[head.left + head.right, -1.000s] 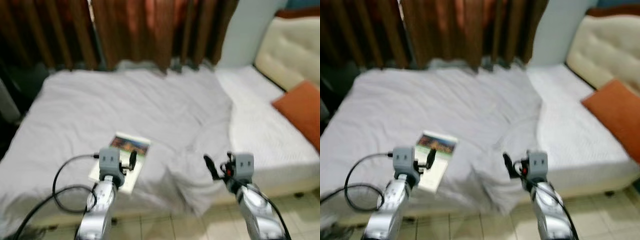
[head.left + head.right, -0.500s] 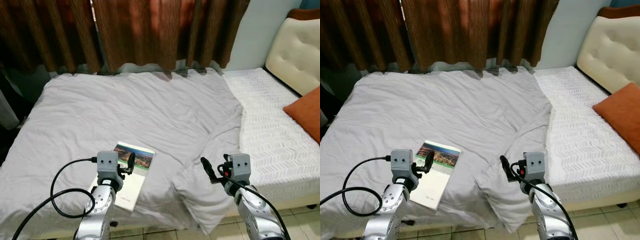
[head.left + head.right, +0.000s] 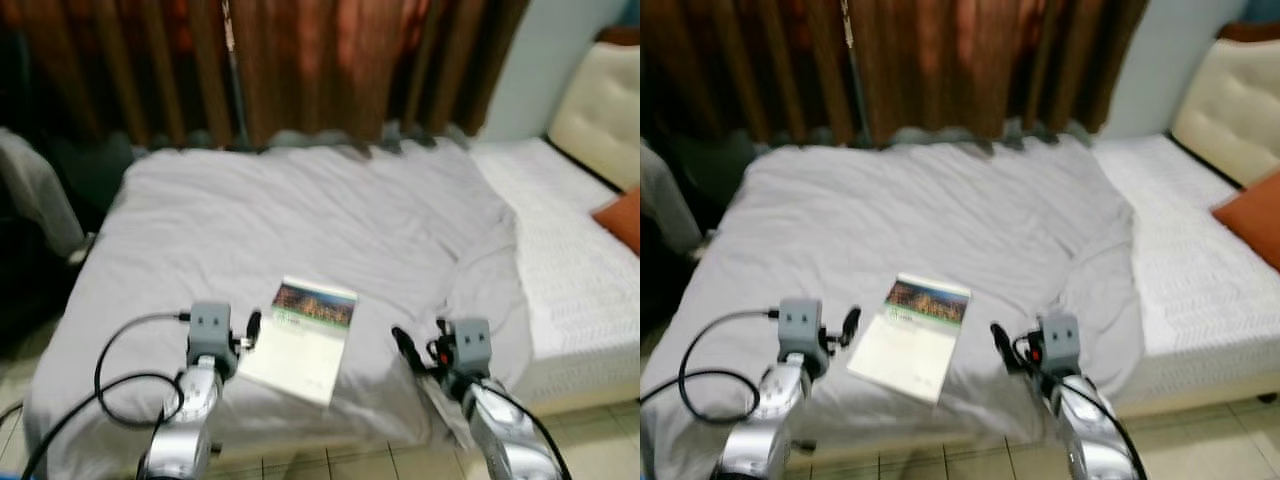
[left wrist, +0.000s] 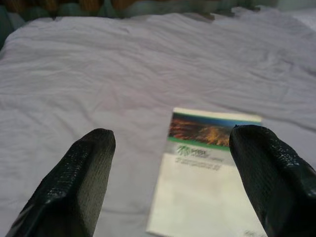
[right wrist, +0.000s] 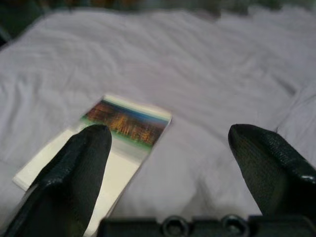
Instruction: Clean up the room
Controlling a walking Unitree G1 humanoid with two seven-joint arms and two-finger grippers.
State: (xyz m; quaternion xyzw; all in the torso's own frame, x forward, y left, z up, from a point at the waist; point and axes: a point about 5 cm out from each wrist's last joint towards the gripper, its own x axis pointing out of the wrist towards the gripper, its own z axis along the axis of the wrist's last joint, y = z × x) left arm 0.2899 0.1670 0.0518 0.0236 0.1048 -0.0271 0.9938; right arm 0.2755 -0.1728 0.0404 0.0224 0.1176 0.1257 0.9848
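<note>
A white book (image 3: pixel 305 338) with a picture band across its top lies flat on the grey bedspread (image 3: pixel 300 220), near the bed's front edge. My left gripper (image 3: pixel 251 329) hovers just left of the book, open and holding nothing. In the left wrist view the book (image 4: pixel 207 168) lies ahead between the wide-apart fingers (image 4: pixel 84 168). My right gripper (image 3: pixel 402 346) hovers just right of the book, also open and empty. Through the right wrist camera the book (image 5: pixel 98 148) sits ahead, toward one finger (image 5: pixel 79 163).
Brown curtains (image 3: pixel 300 60) hang behind the bed. A white mattress (image 3: pixel 580 270), an orange pillow (image 3: pixel 622 218) and a cream headboard (image 3: pixel 600 110) are at the right. A black cable (image 3: pixel 120 380) loops beside my left arm. Tiled floor (image 3: pixel 350 465) runs below the bed's edge. A dark, blurred shape (image 3: pixel 40 220) stands at the left.
The camera has swung left, so the whole scene has shifted right and is blurred. The book now lies midway between my two grippers. Both grippers stay open.
</note>
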